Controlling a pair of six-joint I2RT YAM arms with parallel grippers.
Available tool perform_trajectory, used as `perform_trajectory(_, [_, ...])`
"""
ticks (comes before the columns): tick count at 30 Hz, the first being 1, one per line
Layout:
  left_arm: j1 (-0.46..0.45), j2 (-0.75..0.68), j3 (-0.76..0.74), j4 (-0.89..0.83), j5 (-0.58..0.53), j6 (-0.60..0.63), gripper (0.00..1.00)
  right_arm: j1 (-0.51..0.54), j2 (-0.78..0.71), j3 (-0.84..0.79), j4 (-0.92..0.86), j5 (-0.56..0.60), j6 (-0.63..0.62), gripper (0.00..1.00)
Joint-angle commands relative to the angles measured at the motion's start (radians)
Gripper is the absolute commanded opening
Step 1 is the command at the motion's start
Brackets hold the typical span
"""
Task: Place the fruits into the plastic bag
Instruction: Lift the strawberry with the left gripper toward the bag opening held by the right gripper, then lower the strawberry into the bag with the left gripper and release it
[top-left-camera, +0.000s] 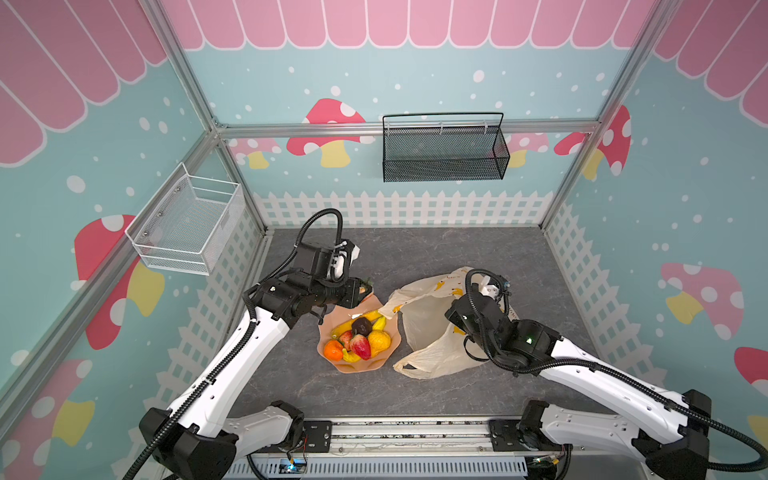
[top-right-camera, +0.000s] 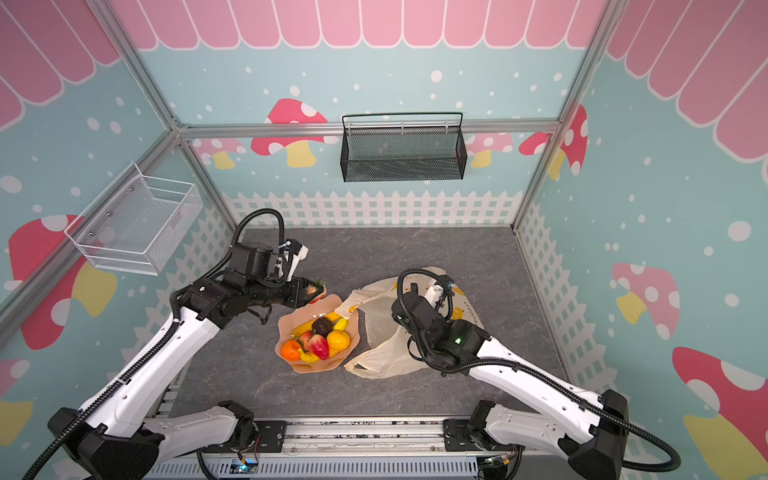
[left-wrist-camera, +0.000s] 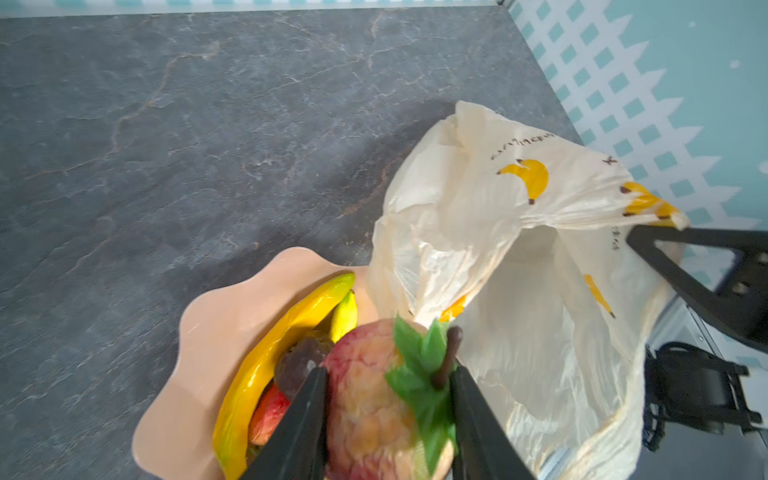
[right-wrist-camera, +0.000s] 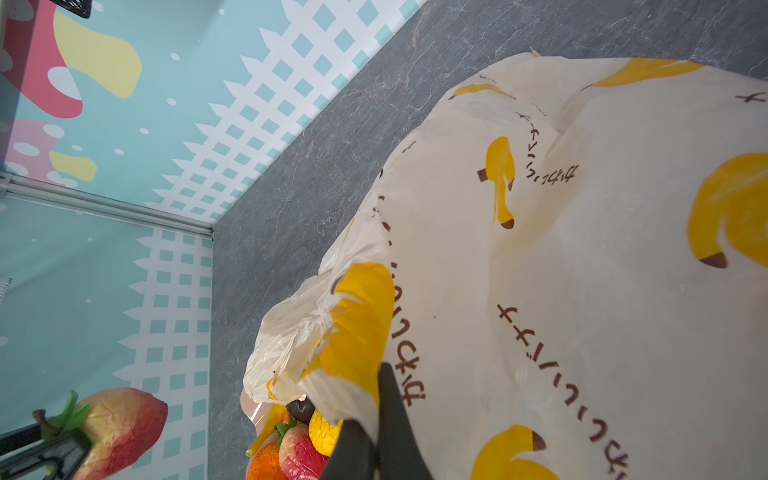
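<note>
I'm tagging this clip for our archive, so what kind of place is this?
Probably a staged robot test cell, not a home: cartoon mushroom wall panels on aluminium framing, a hanging black mesh basket, and two arms mounted on a rail.

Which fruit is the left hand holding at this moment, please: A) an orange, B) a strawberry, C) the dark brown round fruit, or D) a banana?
B: in the left wrist view the left hand clamps a red-and-yellow strawberry with green leaves, while the orange and the bananas lie on the plate.
</note>
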Motion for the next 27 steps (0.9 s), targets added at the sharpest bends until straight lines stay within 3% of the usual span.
perform_trajectory(1, [-0.038,-0.012,-0.009,0.017,0.094,0.049,0.31,-0.004,-0.008,-0.003,0.002,0.005,-0.001,0.0])
perform_trajectory(7, [-0.139,-0.038,-0.029,0.015,0.094,0.081,0.29,-0.005,-0.01,-0.002,0.001,0.006,-0.005,0.0])
perform_trajectory(16, [-0.3,-0.07,-0.146,0.024,0.096,0.036,0.24,-0.004,-0.015,0.0,-0.002,0.006,-0.007,0.0])
perform_trajectory(20, [-0.381,-0.02,-0.179,0.05,0.071,0.025,0.22,-0.004,-0.014,0.0,-0.002,0.004,-0.006,0.0])
perform_trajectory(27, [-0.437,0.1,-0.237,0.144,0.064,0.014,0.2,-0.004,-0.005,0.004,0.002,-0.009,-0.012,0.0])
